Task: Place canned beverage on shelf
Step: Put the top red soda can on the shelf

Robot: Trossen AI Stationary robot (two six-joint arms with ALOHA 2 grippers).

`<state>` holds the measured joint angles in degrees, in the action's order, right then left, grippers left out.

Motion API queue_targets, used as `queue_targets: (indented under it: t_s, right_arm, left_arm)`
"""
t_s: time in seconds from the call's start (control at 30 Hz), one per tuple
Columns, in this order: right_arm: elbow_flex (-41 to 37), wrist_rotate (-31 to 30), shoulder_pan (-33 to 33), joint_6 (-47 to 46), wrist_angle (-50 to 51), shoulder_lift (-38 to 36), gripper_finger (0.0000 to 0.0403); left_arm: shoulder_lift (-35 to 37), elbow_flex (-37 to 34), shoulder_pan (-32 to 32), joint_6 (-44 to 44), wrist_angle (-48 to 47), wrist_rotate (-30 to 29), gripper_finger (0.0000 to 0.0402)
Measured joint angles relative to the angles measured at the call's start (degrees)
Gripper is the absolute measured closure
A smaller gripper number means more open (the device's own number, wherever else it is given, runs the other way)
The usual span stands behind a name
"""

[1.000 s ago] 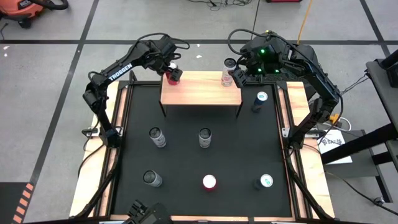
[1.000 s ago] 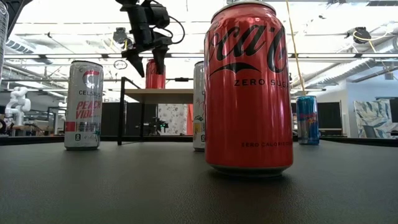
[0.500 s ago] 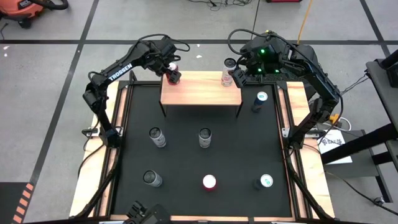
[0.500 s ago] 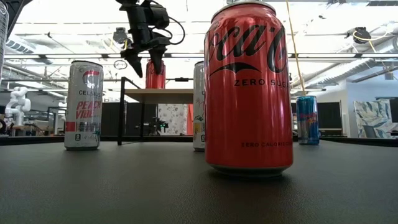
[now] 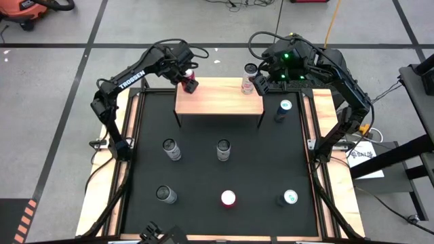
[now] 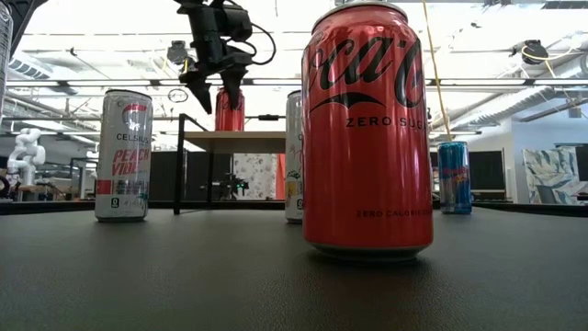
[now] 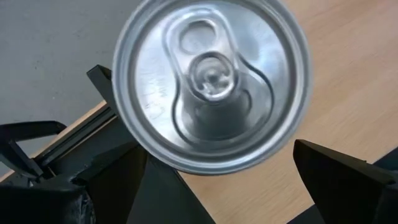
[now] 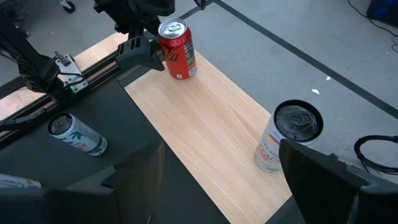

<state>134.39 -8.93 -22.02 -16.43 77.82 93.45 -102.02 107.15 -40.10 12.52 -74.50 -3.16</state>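
From above, the shelf [image 5: 219,98] already has two cans on it: a red can [image 5: 189,83] at its left end and a pale can [image 5: 248,85] at the right end. Six more cans are down on the black mat [image 5: 203,173], including a blue one [image 5: 281,110] right beside the shelf's right leg. So I'd call it a couple done and plenty left. The left gripper [image 5: 186,73] is right over the red can, and the right gripper [image 5: 261,76] hangs near the pale one.

From table height, a big Coke Zero can [image 6: 367,129] hogs the foreground, but behind it you can see the left gripper [image 6: 219,78] with its fingers spread, tips hanging down beside the red can [image 6: 229,112] standing upright on the shelf top [image 6: 234,141]. Doesn't look like it's pinching anything.

Left wrist cam looks straight down on the red can's silver lid [image 7: 211,84], wood underneath, dark fingers [image 7: 342,180] standing clear on either side. Looks released to me.

Right wrist cam: its own fingers [image 8: 323,174] are wide apart and empty, the pale can [image 8: 287,138] sitting on the wood just beyond the right one, untouched.
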Motion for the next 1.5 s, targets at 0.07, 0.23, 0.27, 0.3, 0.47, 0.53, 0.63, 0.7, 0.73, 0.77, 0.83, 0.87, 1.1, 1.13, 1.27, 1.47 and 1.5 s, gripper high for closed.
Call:
queue_targets:
  t_s: [0.07,0.23,0.27,0.3,0.47,0.53,0.63,0.7,0.73,0.77,0.83,0.87,1.1,1.13,1.27,1.47,1.5]
  right_arm:
    - [0.00,0.00,0.00,0.02,0.00,0.00,0.0099]
    - [0.00,0.00,0.01,0.01,0.00,0.00,0.0099]
    - [0.00,0.00,0.00,0.00,0.00,0.00,0.0099]
    - [0.00,0.00,0.00,0.02,-0.02,0.00,0.0099]
    - [0.00,0.00,0.00,0.02,-0.02,0.00,0.0099]
    - [0.00,0.00,0.00,0.02,-0.02,0.00,0.0099]
    - [0.00,0.00,0.00,0.02,-0.02,0.00,0.0099]
    - [0.00,0.00,0.00,0.02,-0.02,0.00,0.0099]
    - [0.00,0.00,0.00,0.02,-0.02,0.00,0.0099]
    - [0.00,0.00,0.00,0.02,0.00,0.00,0.0099]
    - [0.00,0.00,0.00,0.02,-0.01,0.00,0.0099]
    - [0.00,0.00,0.00,0.03,-0.02,0.00,0.0099]
    - [0.00,0.00,0.00,0.22,0.00,0.00,0.0099]
    - [0.00,0.00,0.00,0.22,0.00,0.00,0.0099]
    - [0.00,0.00,0.00,0.22,0.00,0.00,0.0099]
    - [0.00,0.00,0.00,0.22,0.00,0.00,0.0099]
    - [0.00,-0.01,0.00,0.20,0.00,0.00,0.0099]
  left_arm:
    - [0.00,0.00,0.00,-1.11,-0.43,-0.02,0.0002]
    - [0.02,0.00,0.04,-1.01,-0.71,-0.12,0.0002]
    - [0.02,0.02,0.04,-0.97,-0.50,-0.29,0.0002]
    - [0.02,0.02,0.04,-0.89,-0.42,-0.60,0.0002]
    - [0.02,0.04,0.02,-0.86,0.50,-2.18,0.0002]
    - [0.02,0.04,0.00,-0.90,1.14,-2.48,0.0002]
    - [0.02,0.04,0.00,-0.89,2.22,-2.54,0.0002]
    - [0.02,0.04,0.00,-0.91,2.90,-2.58,0.0002]
    - [0.02,0.04,0.02,-0.91,3.17,-2.62,0.0002]
    - [0.02,0.04,0.02,-0.89,3.49,-2.62,0.0002]
    - [0.02,0.04,0.01,-0.89,3.75,-2.64,0.0002]
    - [0.02,0.04,0.00,-0.86,3.71,-2.64,0.0002]
    - [0.02,0.04,0.00,-0.91,5.28,-3.35,0.0002]
    - [0.02,0.04,0.00,-0.91,5.40,-3.34,0.0002]
    - [0.02,0.04,0.00,-0.91,5.93,-3.37,0.0002]
    - [0.02,0.04,-0.04,-0.89,7.95,-3.40,0.0002]
    - [0.02,0.04,-0.04,-0.88,8.51,-3.77,0.0002]
